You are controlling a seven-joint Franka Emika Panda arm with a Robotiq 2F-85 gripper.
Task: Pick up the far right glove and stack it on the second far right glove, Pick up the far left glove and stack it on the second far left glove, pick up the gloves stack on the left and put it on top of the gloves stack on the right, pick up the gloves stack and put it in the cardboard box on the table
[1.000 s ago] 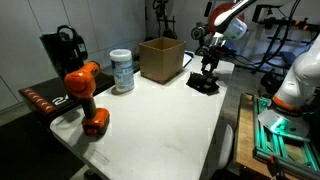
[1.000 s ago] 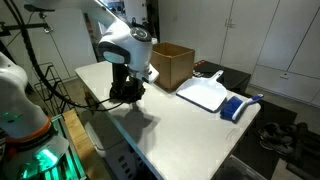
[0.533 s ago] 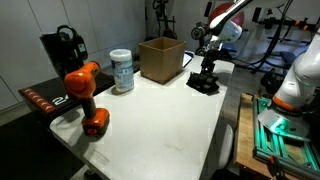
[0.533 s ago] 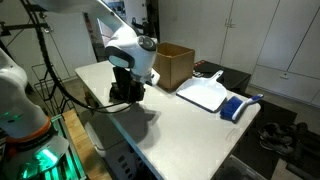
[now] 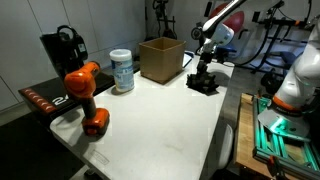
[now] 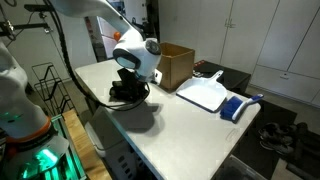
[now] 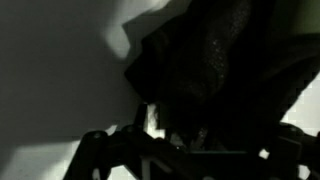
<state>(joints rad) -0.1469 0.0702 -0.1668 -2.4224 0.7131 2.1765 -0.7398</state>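
Black gloves stack (image 5: 203,84) stays put on the bench (image 5: 160,115) while the wrist swings over it, pincer (image 5: 205,67) spread wide, gripping nothing. Grab-and-carry into the cardboard box (image 5: 160,60) still looks ahead.

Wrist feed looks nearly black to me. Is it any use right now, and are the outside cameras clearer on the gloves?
Wrist view: underexposed and blurred; the gloves stack is a black mass against a dim grey background, with no detail. Both exterior views: evenly lit and reasonably sharp; the gloves stack reads as a dark lump. In an exterior view the arm's soft shadow falls on the white table beside it.
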